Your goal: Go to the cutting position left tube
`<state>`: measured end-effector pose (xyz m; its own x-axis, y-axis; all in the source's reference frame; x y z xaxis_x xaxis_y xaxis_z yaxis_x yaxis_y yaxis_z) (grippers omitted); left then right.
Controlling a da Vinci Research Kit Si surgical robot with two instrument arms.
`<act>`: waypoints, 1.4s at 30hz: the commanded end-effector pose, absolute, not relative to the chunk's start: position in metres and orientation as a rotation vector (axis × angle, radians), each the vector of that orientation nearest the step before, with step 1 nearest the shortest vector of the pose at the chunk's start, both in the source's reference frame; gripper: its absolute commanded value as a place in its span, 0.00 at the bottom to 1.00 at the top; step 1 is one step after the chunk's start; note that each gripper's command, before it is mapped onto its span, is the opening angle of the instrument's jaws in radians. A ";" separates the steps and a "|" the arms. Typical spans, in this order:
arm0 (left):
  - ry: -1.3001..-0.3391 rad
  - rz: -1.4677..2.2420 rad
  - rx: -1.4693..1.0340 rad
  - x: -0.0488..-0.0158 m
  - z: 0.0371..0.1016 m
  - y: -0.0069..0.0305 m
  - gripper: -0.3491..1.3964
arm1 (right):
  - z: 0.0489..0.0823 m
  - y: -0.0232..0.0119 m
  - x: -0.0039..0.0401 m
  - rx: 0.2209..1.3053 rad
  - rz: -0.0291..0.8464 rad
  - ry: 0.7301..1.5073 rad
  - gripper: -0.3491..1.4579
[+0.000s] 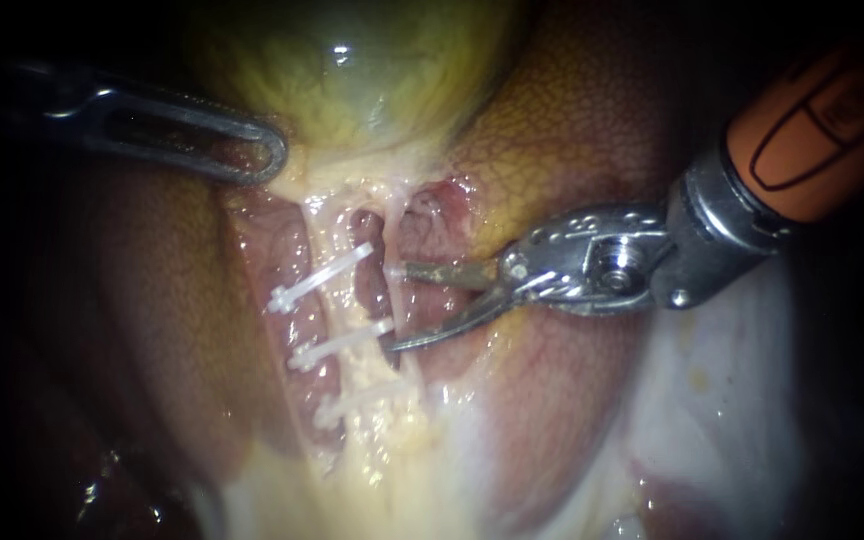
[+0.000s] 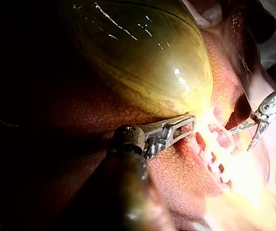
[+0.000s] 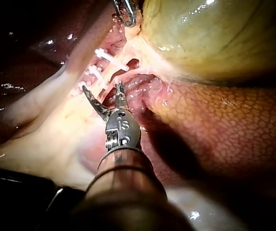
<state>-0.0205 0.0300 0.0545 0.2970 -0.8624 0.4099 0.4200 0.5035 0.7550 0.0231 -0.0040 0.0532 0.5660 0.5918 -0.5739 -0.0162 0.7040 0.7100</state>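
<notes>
Nearest the lens, the right instrument (image 1: 397, 308) enters from the upper right on an orange-sleeved shaft with a bright metal wrist. Its tool, a pair of slim curved blades, stands apart and grips nothing. Both blade tips point toward the left tube (image 1: 344, 302), a pale yellow strand that runs down from the gallbladder (image 1: 352, 70) across a reddish bed, with the mottled brown liver (image 1: 572, 130) on either side. Three white clips cross this tube: an upper clip (image 1: 320, 278), a middle clip (image 1: 340, 342) and a lower clip (image 1: 352, 408). The upper blade tip lies level with the gap between the upper and middle clips. The lower blade tip lies just below the near end of the middle clip, so that end sits between the parted blades. The tips are just beside the tube, on its right; whether they touch it cannot be told. The left instrument (image 1: 274, 158) comes in from the left on a dark shaft. Its tool, long and windowed, is clamped on the pale tissue at the gallbladder's neck, above the upper clip. In the right wrist view the blades spread ahead of the wrist, one beside the clips and the other over the red hollow next to the tube. In the left wrist view the gallbladder swells beside the closed tool, and the right instrument's parted blades show beyond the clipped tube.
</notes>
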 end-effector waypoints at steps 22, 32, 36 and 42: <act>-0.907 -0.919 0.577 -0.0205 0.0545 0.0300 0.00 | 0.0541 -0.0038 0.0202 0.722 0.374 0.893 0.89; -0.907 -0.918 0.577 -0.0204 0.0545 0.0300 0.00 | 0.0534 -0.0039 0.0208 0.729 0.373 0.894 0.89; -0.907 -0.918 0.577 -0.0204 0.0545 0.0299 0.00 | 0.0533 -0.0040 0.0216 0.739 0.372 0.900 0.89; -0.907 -0.919 0.577 -0.0204 0.0544 0.0299 0.00 | 0.0537 -0.0045 0.0230 0.749 0.366 0.901 0.89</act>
<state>-0.0204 0.0299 0.0545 0.2964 -0.8626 0.4099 0.4207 0.5033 0.7548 0.0232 -0.0045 0.0538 0.5834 0.5773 -0.5712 0.0167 0.6947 0.7191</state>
